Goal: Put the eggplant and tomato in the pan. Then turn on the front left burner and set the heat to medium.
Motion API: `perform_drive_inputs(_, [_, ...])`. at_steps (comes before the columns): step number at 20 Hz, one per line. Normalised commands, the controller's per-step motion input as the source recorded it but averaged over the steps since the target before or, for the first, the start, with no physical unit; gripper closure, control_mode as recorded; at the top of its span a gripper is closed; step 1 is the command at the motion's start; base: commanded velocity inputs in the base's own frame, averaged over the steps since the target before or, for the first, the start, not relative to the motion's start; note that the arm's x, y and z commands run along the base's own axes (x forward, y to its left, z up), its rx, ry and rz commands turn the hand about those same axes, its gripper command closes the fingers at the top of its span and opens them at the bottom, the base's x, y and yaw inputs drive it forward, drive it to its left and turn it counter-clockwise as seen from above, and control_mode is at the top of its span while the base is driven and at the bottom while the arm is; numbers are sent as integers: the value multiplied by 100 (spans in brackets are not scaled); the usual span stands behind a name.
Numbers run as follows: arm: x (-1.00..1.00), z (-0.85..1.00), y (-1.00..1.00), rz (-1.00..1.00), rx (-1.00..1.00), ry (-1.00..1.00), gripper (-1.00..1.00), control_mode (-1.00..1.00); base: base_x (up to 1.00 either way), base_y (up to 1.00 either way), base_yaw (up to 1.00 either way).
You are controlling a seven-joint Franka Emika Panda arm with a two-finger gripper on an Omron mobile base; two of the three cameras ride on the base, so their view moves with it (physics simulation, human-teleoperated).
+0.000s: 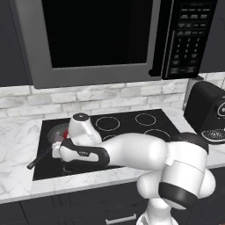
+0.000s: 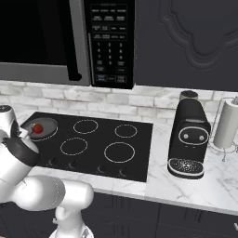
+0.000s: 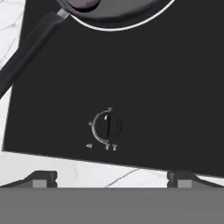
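Judging by the small round red tomato [image 2: 37, 128] and a dark purple shape, likely the eggplant [image 3: 84, 3], lying in the shallow dark grey frying pan [image 2: 48, 124] on the front left burner's white ring [image 3: 127, 26], loading looks finished. The two-finger gripper [image 3: 109, 178], tips spread wide and holding nothing, hovers over the round black burner knob [image 3: 107, 125], so turning it to medium is left.

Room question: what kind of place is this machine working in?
A home kitchen, rendered rather than real: a black glass cooktop set in a marble counter, a microwave above it, and a coffee machine alongside.
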Motion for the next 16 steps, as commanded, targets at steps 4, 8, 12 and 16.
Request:
perform_drive_inputs(4, [4,-32,0,0,0,0,-100,-100,0,0,0])
perform_drive_inputs(8, [8,-21,0,0,0,0,-100,-100,0,0,0])
perform_drive_inputs(12, [21,-6,0,0,0,0,-100,-100,0,0,0])
perform_drive_inputs(16, [15,0,12,0,0,2,-100,-100,0,0,0])
